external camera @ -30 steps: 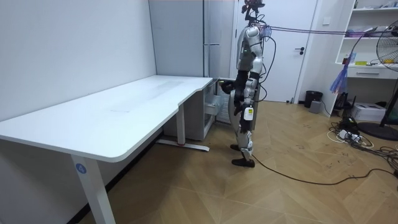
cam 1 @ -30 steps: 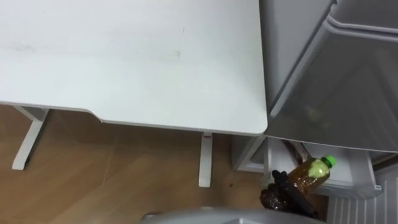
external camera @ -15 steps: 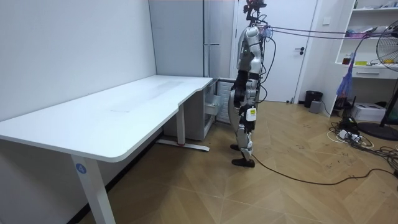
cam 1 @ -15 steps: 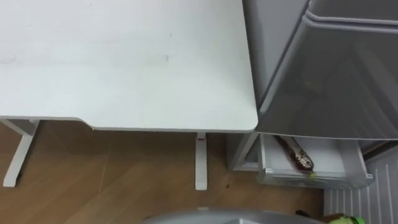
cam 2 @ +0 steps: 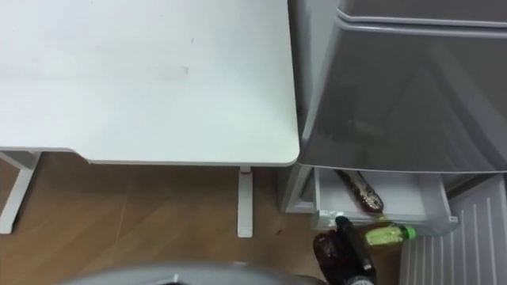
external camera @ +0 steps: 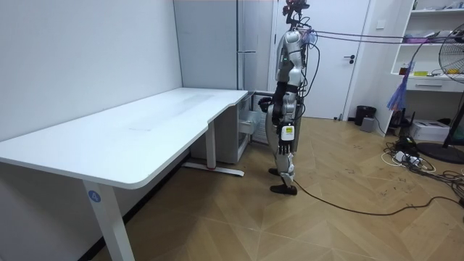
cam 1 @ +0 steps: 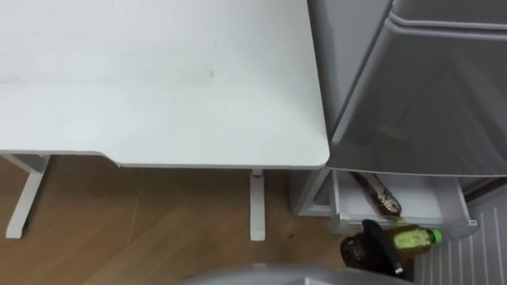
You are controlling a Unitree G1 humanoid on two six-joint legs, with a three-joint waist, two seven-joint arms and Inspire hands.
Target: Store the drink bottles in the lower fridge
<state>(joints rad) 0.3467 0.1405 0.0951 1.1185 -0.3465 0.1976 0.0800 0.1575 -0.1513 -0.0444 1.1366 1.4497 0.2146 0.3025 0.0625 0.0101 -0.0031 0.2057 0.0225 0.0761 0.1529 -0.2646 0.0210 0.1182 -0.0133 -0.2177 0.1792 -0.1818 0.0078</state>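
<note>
The right hand (cam 1: 379,244) has its fingers clasped on a green-capped bottle (cam 1: 410,237) just before the open lower fridge drawer (cam 1: 432,202). Beyond the fingers another bottle (cam 1: 379,195) lies inside. The held one is probably still to go in.

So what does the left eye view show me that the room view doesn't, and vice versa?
Left eye view: the right hand curled round a green-capped bottle by the front of the open fridge drawer, where a dark bottle lies. Room view: the robot standing upright at the fridge, left hand low at its side, plus a door and fan to the room view's right. Both: the white desk and grey fridge.
</note>
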